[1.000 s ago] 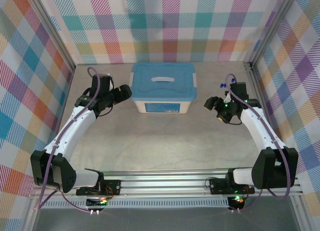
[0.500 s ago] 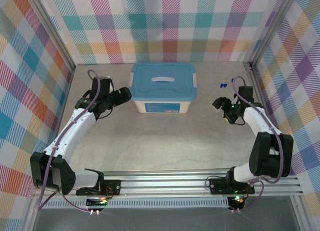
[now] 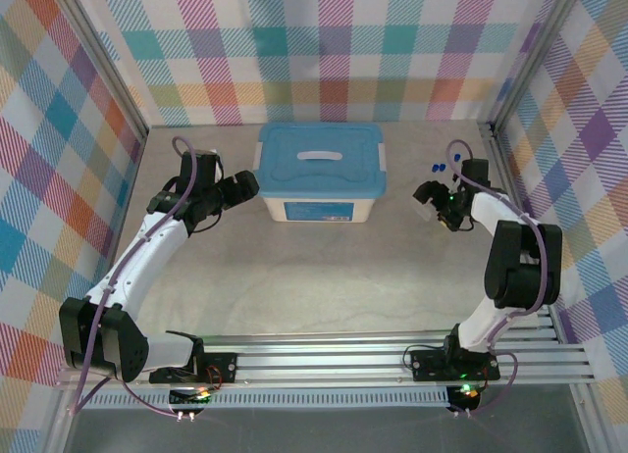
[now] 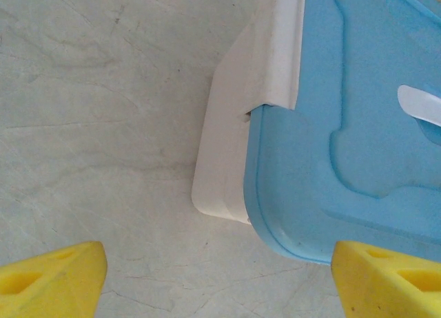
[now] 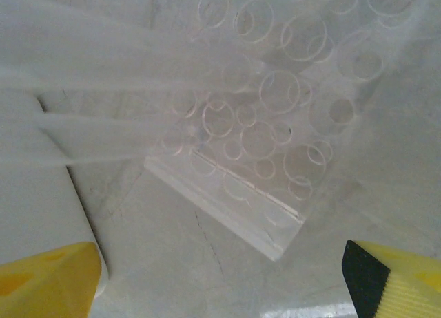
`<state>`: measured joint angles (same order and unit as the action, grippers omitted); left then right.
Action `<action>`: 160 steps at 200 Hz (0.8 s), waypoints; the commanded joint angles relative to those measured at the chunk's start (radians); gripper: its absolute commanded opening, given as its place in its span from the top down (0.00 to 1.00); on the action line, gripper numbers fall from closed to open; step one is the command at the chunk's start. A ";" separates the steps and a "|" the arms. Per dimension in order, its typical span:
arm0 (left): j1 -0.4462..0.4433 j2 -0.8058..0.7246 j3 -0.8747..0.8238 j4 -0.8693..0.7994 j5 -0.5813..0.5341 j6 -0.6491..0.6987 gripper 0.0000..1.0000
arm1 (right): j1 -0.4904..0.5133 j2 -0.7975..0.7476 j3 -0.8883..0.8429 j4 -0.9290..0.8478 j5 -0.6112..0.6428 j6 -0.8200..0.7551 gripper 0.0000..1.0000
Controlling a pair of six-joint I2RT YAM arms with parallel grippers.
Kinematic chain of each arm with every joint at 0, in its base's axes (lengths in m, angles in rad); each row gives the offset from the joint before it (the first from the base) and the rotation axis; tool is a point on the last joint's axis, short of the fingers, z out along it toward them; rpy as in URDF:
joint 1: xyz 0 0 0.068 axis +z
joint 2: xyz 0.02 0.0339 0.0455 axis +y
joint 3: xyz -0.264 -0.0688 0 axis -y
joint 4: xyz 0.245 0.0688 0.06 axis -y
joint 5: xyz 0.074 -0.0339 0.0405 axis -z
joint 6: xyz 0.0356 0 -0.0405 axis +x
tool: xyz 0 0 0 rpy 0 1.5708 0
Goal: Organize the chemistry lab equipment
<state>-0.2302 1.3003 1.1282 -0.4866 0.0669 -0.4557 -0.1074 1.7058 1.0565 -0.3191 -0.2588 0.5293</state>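
Observation:
Three small blue caps (image 3: 437, 166) lie by the right wall, just behind my right gripper (image 3: 426, 194). In the right wrist view a clear plastic rack with round holes (image 5: 256, 147) stands on the table ahead of my right gripper (image 5: 220, 283). Blurred clear tubes (image 5: 83, 91) reach in from the left. That gripper is open, nothing between its yellow fingertips (image 5: 48, 277). My left gripper (image 3: 245, 185) hangs open at the left end of the white tub (image 3: 319, 208). The left wrist view has its fingers (image 4: 52, 277) wide apart over bare table, the gripper (image 4: 219, 280) empty.
The tub carries a shut blue lid (image 4: 344, 125) with a white handle and sits at the back middle. Its white corner (image 4: 224, 160) lies just ahead of the left fingers. Checked walls close in the left, right and back.
My right arm has swung back toward the right wall and its gripper has opened a little wider. The left arm and the tub have stayed put.

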 commanded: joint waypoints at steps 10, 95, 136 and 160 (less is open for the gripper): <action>0.009 -0.003 0.007 0.014 0.011 -0.002 0.15 | 0.010 0.048 0.053 0.052 -0.039 -0.013 0.09; 0.009 -0.003 0.019 0.005 0.008 -0.001 0.15 | 0.048 0.178 0.171 0.068 -0.038 0.036 0.09; 0.009 0.001 0.014 0.009 0.004 -0.001 0.15 | 0.055 0.236 0.221 0.101 -0.065 0.085 0.09; 0.009 0.007 0.009 0.010 0.002 0.000 0.15 | 0.075 0.255 0.249 0.122 -0.075 0.108 0.09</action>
<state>-0.2302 1.3006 1.1286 -0.4873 0.0689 -0.4557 -0.0551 1.9377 1.2564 -0.2424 -0.3000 0.5987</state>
